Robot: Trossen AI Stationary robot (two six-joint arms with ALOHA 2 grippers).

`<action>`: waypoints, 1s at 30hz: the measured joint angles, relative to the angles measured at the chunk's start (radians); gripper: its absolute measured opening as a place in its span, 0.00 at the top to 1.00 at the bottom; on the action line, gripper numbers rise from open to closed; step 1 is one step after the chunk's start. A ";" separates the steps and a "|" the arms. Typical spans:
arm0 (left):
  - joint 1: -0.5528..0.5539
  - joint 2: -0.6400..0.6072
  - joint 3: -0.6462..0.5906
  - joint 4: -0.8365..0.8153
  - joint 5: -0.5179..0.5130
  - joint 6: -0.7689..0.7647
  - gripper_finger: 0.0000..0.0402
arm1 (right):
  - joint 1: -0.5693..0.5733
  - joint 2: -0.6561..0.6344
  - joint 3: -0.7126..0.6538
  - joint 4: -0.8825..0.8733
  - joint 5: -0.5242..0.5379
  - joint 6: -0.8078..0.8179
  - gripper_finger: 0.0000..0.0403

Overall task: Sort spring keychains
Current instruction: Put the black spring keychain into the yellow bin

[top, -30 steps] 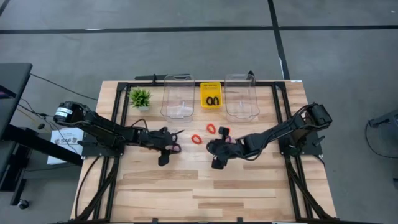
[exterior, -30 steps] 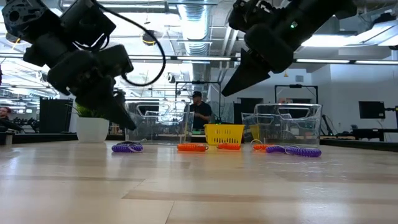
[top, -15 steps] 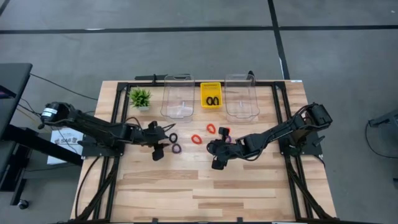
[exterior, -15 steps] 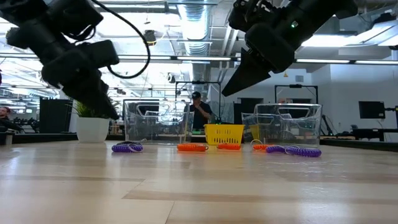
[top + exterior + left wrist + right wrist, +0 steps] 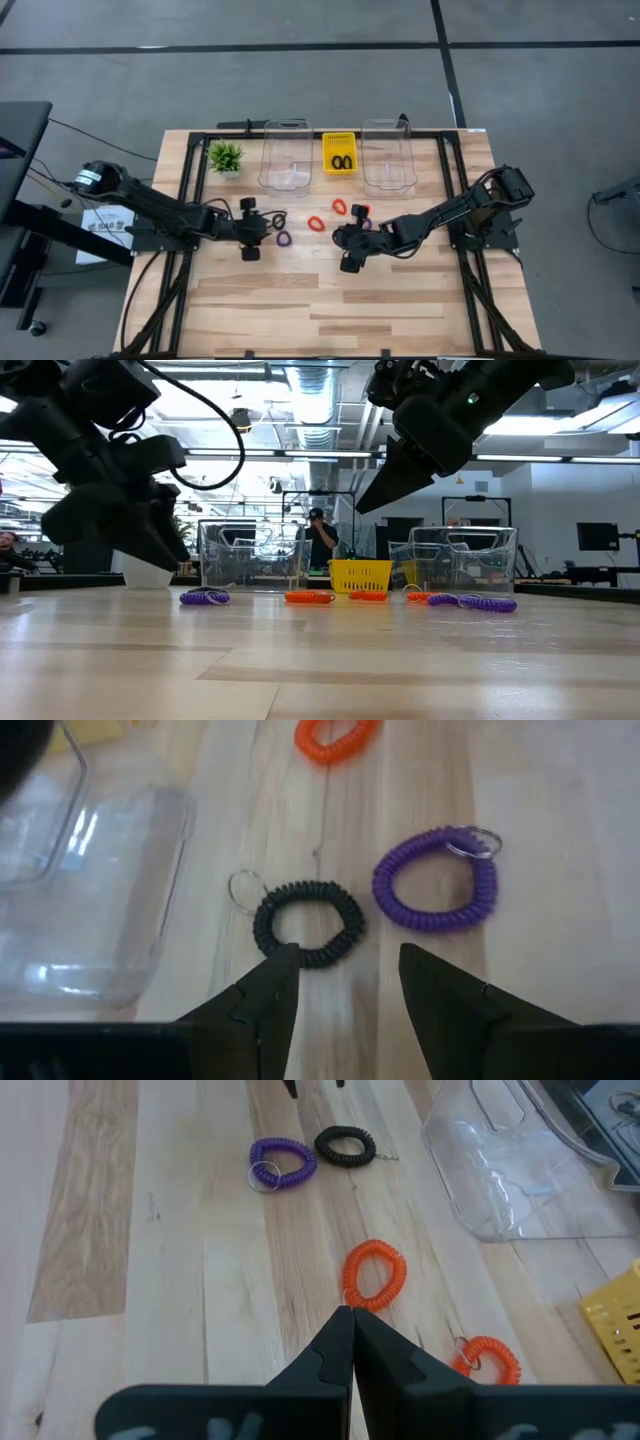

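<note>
Several spring keychains lie flat on the wooden table. A black one [image 5: 307,923] and a purple one [image 5: 436,880] lie just ahead of my left gripper [image 5: 345,970], which is open above the table [image 5: 165,545] and touches neither. Two red ones [image 5: 316,222] [image 5: 339,207] lie nearer the middle. Another purple one [image 5: 365,222] lies beside my right gripper [image 5: 340,237]. That gripper is shut and empty, held above the table, its tips pointing at a red keychain [image 5: 375,1275]. More black keychains sit in the yellow bin [image 5: 339,152].
Two clear plastic bins [image 5: 286,155] [image 5: 388,155] flank the yellow bin along the far edge. A small green plant [image 5: 225,157] in a white pot stands at the far left. The near half of the table is bare wood. A person stands in the room beyond [image 5: 318,540].
My left gripper has drawn back toward the table's left edge, away from the purple and black keychains, and has rolled at the wrist, staying open. The keychains have stayed where they lay.
</note>
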 joint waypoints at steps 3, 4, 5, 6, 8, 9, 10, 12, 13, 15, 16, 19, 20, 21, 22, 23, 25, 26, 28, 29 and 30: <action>0.000 0.019 0.000 0.042 0.005 0.024 0.57 | 0.000 0.000 0.000 0.000 0.000 0.000 1.00; -0.001 0.024 0.000 0.050 0.006 0.026 0.57 | 0.000 0.000 0.000 0.000 0.000 0.000 1.00; 0.000 0.027 0.000 0.055 0.006 0.026 0.57 | 0.000 0.000 0.000 0.000 0.000 0.000 1.00; 0.000 0.031 0.000 0.060 0.006 0.026 0.57 | 0.000 0.000 0.000 0.000 0.000 0.000 1.00; 0.001 0.035 -0.001 0.059 0.007 0.022 0.57 | 0.000 0.000 0.000 0.000 0.000 0.000 1.00; 0.001 0.039 -0.001 0.069 0.008 0.016 0.57 | 0.000 0.000 0.000 0.000 0.000 0.000 1.00; 0.001 0.039 -0.001 0.074 0.008 0.003 0.57 | 0.000 0.000 0.000 0.000 -0.001 0.000 1.00; 0.008 0.039 -0.001 0.107 0.009 -0.033 0.57 | 0.000 0.000 0.000 0.002 -0.004 0.000 1.00; 0.012 0.038 -0.001 0.121 0.009 -0.051 0.57 | 0.000 0.000 0.000 0.002 -0.005 0.000 1.00; 0.021 0.038 -0.001 0.129 0.008 -0.070 0.57 | 0.000 0.000 0.000 0.003 -0.005 0.000 1.00; 0.026 0.039 -0.001 0.129 0.009 -0.079 0.57 | 0.000 0.000 0.000 0.003 -0.005 0.000 1.00; 0.043 0.048 -0.001 0.128 0.010 -0.109 0.57 | 0.000 0.000 0.000 0.004 -0.005 0.000 1.00; 0.049 0.056 -0.001 0.137 0.013 -0.113 0.57 | 0.000 0.000 0.000 0.004 -0.006 0.000 1.00; 0.056 0.062 -0.001 0.139 0.020 -0.114 0.57 | 0.000 0.000 0.001 0.004 -0.007 0.000 1.00; 0.062 0.069 -0.001 0.140 0.029 -0.116 0.57 | 0.000 0.000 0.001 0.004 -0.007 0.000 1.00; 0.069 0.078 -0.001 0.149 0.035 -0.117 0.57 | 0.000 0.000 0.001 0.007 -0.007 0.000 1.00; 0.080 0.099 -0.001 0.161 0.035 -0.127 0.57 | 0.000 0.000 0.001 0.007 -0.007 0.000 1.00; 0.086 0.108 -0.001 0.162 0.038 -0.134 0.57 | 0.000 0.000 0.001 0.007 -0.008 0.000 1.00; 0.098 0.131 -0.001 0.166 0.059 -0.135 0.57 | 0.000 0.000 0.001 0.007 -0.008 0.000 1.00; 0.104 0.139 -0.001 0.161 0.072 -0.134 0.57 | 0.000 0.000 0.001 0.007 -0.008 0.000 1.00; 0.109 0.147 -0.001 0.162 0.087 -0.134 0.57 | 0.000 0.000 0.001 0.007 -0.008 0.000 1.00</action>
